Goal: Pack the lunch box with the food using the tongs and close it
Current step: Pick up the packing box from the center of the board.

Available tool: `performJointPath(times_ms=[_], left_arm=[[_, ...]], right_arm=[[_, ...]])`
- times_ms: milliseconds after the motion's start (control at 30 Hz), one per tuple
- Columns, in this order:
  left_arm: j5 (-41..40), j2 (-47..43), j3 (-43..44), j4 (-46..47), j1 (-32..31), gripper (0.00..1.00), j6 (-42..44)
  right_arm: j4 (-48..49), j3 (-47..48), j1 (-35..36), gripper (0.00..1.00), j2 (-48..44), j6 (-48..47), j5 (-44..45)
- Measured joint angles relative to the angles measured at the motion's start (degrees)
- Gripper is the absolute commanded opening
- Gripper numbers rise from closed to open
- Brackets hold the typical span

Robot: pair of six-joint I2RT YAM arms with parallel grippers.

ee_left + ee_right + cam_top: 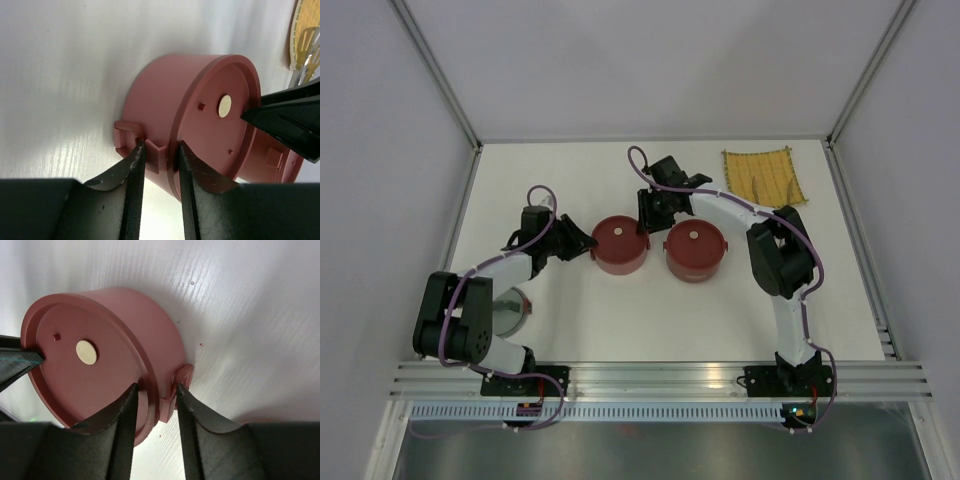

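Note:
Two dark-red lunch box bowls with flat lids stand side by side, the left bowl (pixel 620 243) and the right bowl (pixel 695 250). My left gripper (pixel 588 241) is at the left bowl's left side, shut across its side clasp (pixel 156 156) and lid rim. My right gripper (pixel 653 222) reaches the same bowl (pixel 100 350) from the far right, its jaws narrowly open around the lid rim and the opposite clasp (pixel 172 395). Slim silvery arms that look like the tongs (pixel 309 47) lie on the yellow mat. No food is in view.
The yellow woven mat (pixel 765 177) lies at the back right. A shiny steel round piece (pixel 510 310) sits under my left arm near the front left. The right bowl (pixel 280 160) stands close beside the gripped one.

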Motion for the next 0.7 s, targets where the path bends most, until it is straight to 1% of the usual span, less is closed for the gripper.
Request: performJointPath(times_ms=[100,233,467,533,567,633,667,700], left_arm=[[-0.90,-0.07,0.55,-0.83,-0.24,0.29,0.79],[-2.75,-1.33,1.05,-3.52,-0.39,0.29,2.12],[-10.05,-3.82,3.08,-10.75,0.33,0.29,4.42],[-12.07,-4.02,3.85,-12.20,0.76,0.29,4.85],[-12.76,-4.09,3.98,-12.46,0.92,0.29,5.03],[-13.11,-4.20,4.11,-12.76,0.98,0.29,5.29],[-13.14,-4.22,4.22,-12.90,0.98,0.29,5.53],[-13.14,-4.22,4.28,-13.03,0.98,0.29,5.75]], right_arm=[[-0.04,-0.24,-0.59,0.38,-0.46,0.09,-0.46],[-0.17,0.37,-0.20,0.38,-0.04,0.17,-0.81],[-1.84,9.66,2.27,0.38,5.99,0.63,-0.20],[-1.70,11.82,2.75,0.44,7.50,1.07,0.09],[-1.53,12.33,2.97,0.50,7.87,1.31,0.22],[-1.31,12.50,3.52,0.55,8.22,1.51,0.61],[-1.31,12.50,3.69,0.60,8.31,1.53,0.59],[-1.29,12.46,3.87,0.61,8.35,1.62,0.57]])
